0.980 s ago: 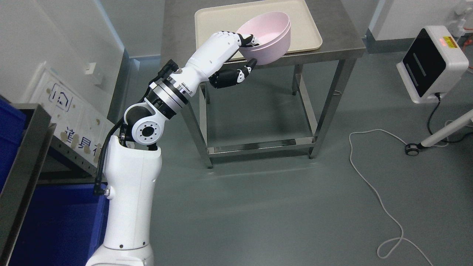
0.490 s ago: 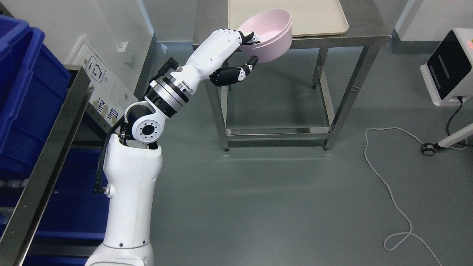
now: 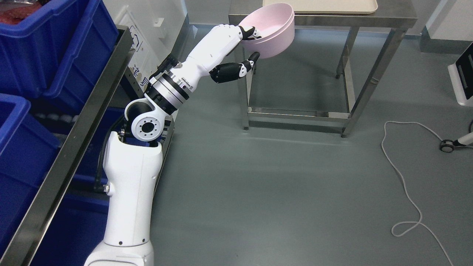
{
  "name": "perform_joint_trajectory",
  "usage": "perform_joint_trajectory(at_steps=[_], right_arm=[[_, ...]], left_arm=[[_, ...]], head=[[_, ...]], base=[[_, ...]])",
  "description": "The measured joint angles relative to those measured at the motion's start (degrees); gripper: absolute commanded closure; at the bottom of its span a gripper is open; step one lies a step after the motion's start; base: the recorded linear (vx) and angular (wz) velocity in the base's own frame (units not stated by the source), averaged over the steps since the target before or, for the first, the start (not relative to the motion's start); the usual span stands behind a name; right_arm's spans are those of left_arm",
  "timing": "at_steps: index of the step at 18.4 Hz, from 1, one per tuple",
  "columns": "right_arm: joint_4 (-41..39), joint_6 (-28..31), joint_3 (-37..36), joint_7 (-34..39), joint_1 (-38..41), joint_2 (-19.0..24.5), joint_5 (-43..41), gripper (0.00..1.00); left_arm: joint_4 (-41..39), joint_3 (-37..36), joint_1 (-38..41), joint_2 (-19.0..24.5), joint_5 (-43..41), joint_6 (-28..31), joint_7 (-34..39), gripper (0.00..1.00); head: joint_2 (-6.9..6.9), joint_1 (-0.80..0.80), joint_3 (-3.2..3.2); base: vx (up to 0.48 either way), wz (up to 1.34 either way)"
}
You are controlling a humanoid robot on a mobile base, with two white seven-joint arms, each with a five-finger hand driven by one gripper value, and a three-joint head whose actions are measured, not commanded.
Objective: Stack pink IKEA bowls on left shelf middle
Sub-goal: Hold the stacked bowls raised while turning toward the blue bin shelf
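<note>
Pink bowls [image 3: 271,29]: two nested, one rim showing just outside the other; held in the air, tilted, mouth facing up and toward the left; they overlap the front left corner of the steel table in this view, and contact with the table cannot be judged.
Left hand [image 3: 242,51]: grasping the bowls at their left rim; fingers [image 3: 249,32] hooked over the rim into the inner bowl, thumb [image 3: 253,58] pressed against the outer wall from below.
Left arm [image 3: 147,125]: white, rising from the bottom edge left of the middle, bent at the elbow, forearm reaching up and right to the bowls.
Right hand: not in view.
Steel table [image 3: 391,20]: at the top of the view, right of the hand; bare metal top, four legs joined by low crossbars near the floor.
Tray [image 3: 332,7]: cream, lying flat on the table top, cut off by the upper edge; apart from the bowls.
Shelf [image 3: 77,122]: metal frame along the left side, running diagonally; the arm's elbow stands just beside it.
Blue bins [image 3: 51,48]: several on the shelf, on more than one level; contents of the topmost bin too cropped to identify.
Floor [image 3: 277,195]: grey-green, smooth.
Cable [image 3: 402,184]: white, trailing loosely across the floor at right, making a loop before it runs out of view at the bottom edge.
White device [image 3: 463,74]: at the right edge, partly cropped, with a dark front panel.
</note>
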Motion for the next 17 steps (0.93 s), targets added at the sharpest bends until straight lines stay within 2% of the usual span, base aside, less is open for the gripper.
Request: perform_joint_trajectory(at_steps=[10,17], right_arm=[[0.00,0.00,0.00,0.02,0.00,0.00,0.00,0.00],[0.00,0.00,0.00,0.15,-0.01,0.00,0.00,0.00]], left_arm=[[-0.02,-0.07,-0.07,0.00,0.45,0.16,0.05,0.96],[-0.16,-0.30,-0.14,0.00,1.14,-0.51,0.19,0.96]], head=[[0.00,0.00,0.00],[0.00,0.00,0.00]], base=[[-0.228,0.27],[-0.030,0.08]])
